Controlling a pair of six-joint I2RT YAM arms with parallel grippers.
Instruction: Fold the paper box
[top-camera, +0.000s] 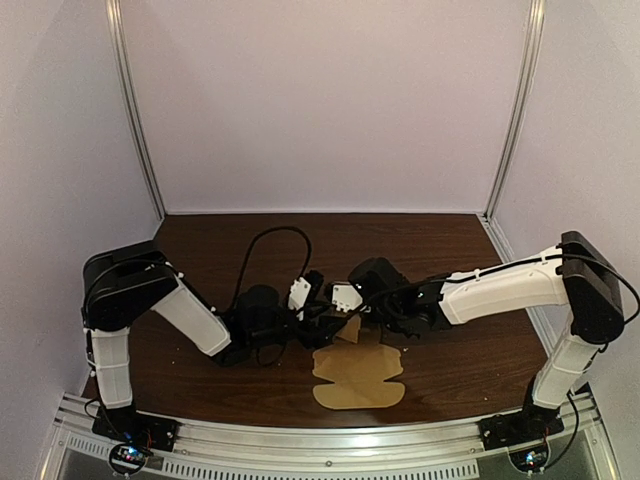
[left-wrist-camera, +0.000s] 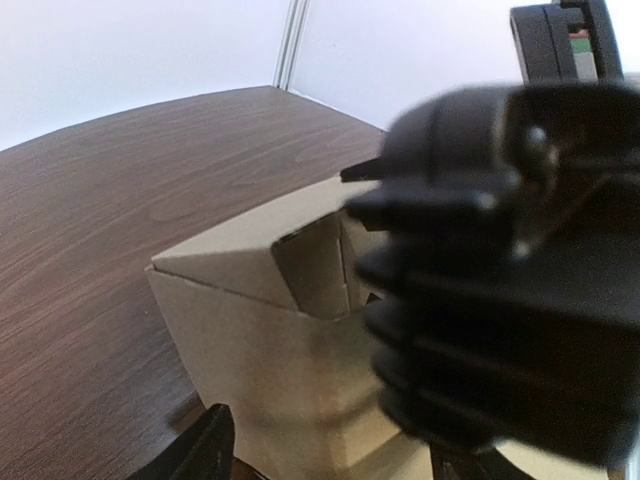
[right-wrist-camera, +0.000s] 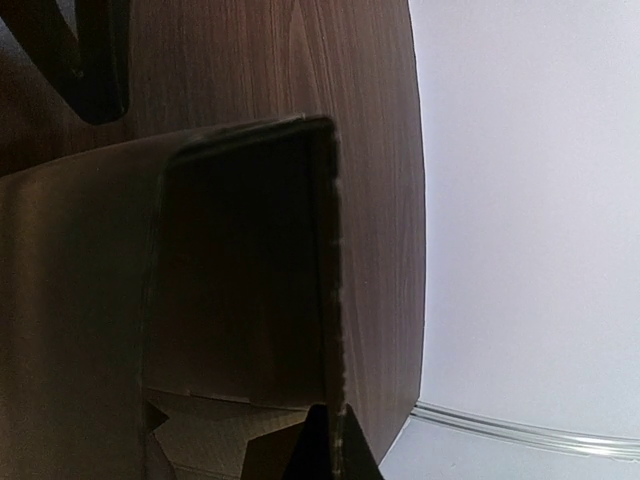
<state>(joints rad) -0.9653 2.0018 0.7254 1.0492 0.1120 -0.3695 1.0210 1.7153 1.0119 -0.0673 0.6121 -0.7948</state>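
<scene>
The brown paper box (top-camera: 360, 378) lies part flat on the table, with its far end raised between the two arms. In the left wrist view a folded corner of the box (left-wrist-camera: 270, 340) stands upright. My left gripper (left-wrist-camera: 325, 465) is open, its fingers (left-wrist-camera: 205, 445) wide apart on either side of that corner. My right gripper (right-wrist-camera: 340, 450) is shut on the edge of an upright box wall (right-wrist-camera: 240, 270). From the left wrist it shows as a black blur (left-wrist-camera: 500, 290) over the box. In the top view both grippers, left (top-camera: 322, 315) and right (top-camera: 352, 318), meet at the raised end.
The dark wooden table (top-camera: 460, 350) is enclosed by pale walls with metal posts (top-camera: 135, 120) at the back corners. A black cable (top-camera: 262, 245) loops above the left arm. A metal rail (top-camera: 320, 450) runs along the near edge.
</scene>
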